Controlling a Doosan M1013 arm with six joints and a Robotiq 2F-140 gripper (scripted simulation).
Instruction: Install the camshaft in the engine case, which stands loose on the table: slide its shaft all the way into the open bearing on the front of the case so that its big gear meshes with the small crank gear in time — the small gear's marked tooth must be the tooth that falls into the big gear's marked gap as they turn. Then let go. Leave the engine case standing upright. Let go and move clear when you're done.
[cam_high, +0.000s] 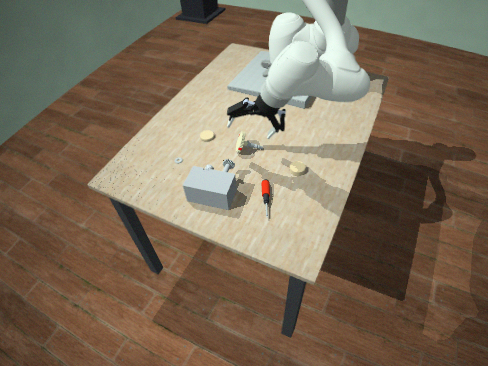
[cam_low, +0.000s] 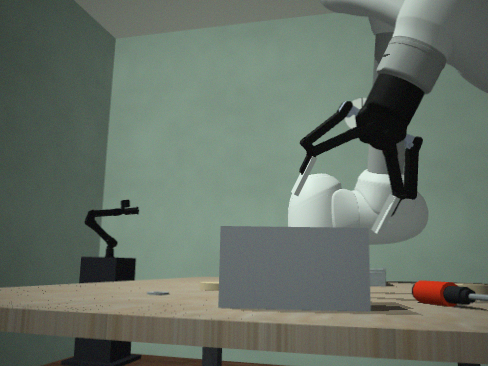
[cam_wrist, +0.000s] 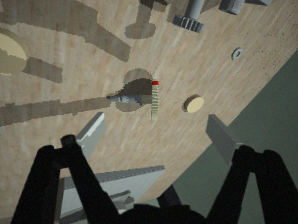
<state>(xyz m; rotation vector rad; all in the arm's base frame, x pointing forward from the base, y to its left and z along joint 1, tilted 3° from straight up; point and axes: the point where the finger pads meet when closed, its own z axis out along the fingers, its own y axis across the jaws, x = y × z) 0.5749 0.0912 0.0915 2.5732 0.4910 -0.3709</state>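
The camshaft (cam_high: 243, 144) lies on the table: a pale big gear with a red mark and a short grey shaft. In the wrist view it (cam_wrist: 147, 97) lies below and between my fingers. The grey engine case (cam_high: 210, 187) stands upright near the front of the table, with the small crank gear (cam_high: 229, 162) on its far face. The case (cam_low: 294, 267) fills the middle of the exterior view and hides the camshaft there. My gripper (cam_high: 255, 122) (cam_low: 345, 205) (cam_wrist: 155, 122) is open and empty. It hovers well above the table, over the camshaft.
A red-handled screwdriver (cam_high: 266, 194) (cam_low: 442, 293) lies right of the case. Two pale discs (cam_high: 207, 135) (cam_high: 298, 168) and a small washer (cam_high: 178, 160) lie on the table. The grey base plate (cam_high: 265, 80) of the arm is at the back.
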